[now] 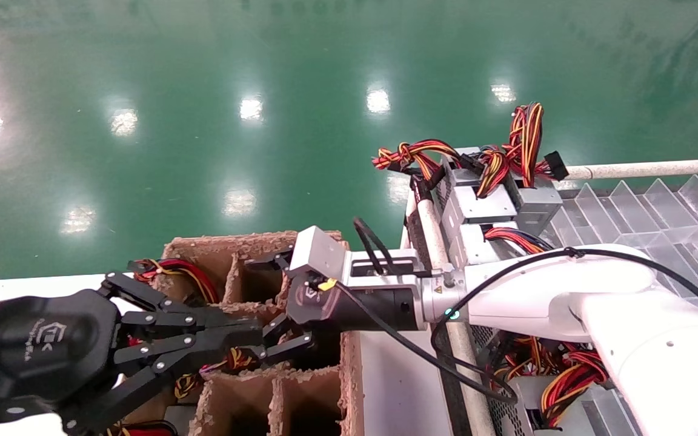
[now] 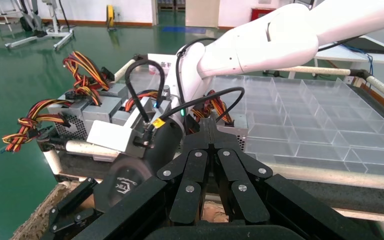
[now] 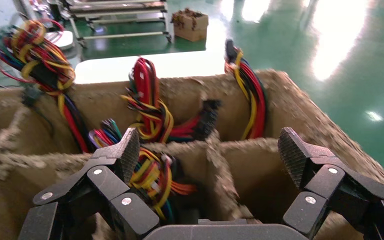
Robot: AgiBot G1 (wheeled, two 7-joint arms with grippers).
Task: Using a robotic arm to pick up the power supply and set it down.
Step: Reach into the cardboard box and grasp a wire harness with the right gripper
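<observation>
head view | right hand [image 1: 276, 306] spread wide, empty, over divided carton [image 1: 325, 387] | left hand [image 1: 252, 339] closed, empty

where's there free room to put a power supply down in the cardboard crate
Free: the cell under the open right gripper, bordered by the centre divider and the crate's outer wall; the near cells by the white table strip look empty too. Crowded: the cells toward the left gripper, stuffed with wires.

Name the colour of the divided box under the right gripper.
Brown, rough fibrous divided box; clearest in the right wrist view.
</observation>
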